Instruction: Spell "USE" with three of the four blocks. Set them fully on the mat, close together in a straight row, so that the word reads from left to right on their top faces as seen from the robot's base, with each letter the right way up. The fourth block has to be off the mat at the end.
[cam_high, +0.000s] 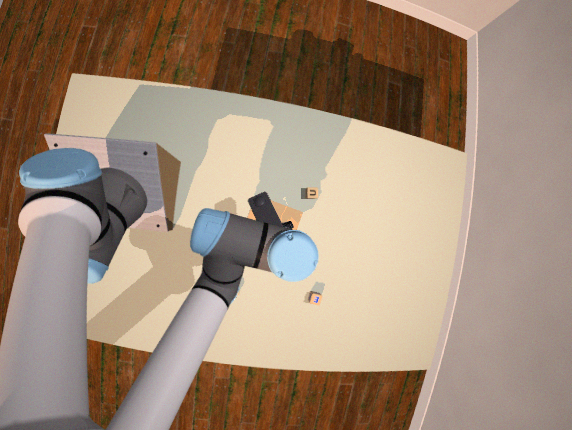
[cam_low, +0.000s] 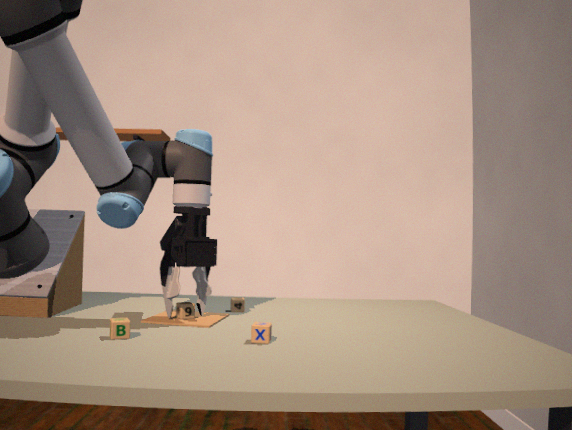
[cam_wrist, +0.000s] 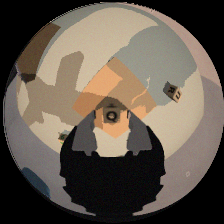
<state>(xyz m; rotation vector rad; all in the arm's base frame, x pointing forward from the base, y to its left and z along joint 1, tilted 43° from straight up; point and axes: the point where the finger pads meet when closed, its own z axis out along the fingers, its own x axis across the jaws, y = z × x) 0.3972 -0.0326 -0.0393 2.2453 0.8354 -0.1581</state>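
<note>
1. Gripper (cam_high: 265, 209) (cam_low: 185, 315) (cam_wrist: 111, 110) points down with its fingers spread, one on either side of the round-letter block (cam_low: 186, 311) (cam_wrist: 111, 116), and does not pinch it.
2. That block rests on the orange mat (cam_high: 294, 214) (cam_low: 212, 321) (cam_wrist: 102, 85); its side facing the exterior view reads 9.
3. The U block (cam_high: 312, 193) (cam_low: 238, 305) (cam_wrist: 173, 92) sits off the mat, in shadow on the tabletop (cam_high: 385, 240) (cam_low: 380, 350) (cam_wrist: 120, 30).
4. The X-sided block (cam_high: 315, 299) (cam_low: 261, 333) is also off the mat, a blue letter on its top.
5. The B-sided block (cam_low: 120, 329) stands off it too; its top letter is unreadable.
6. "USE" is not spelled on the mat.
</note>
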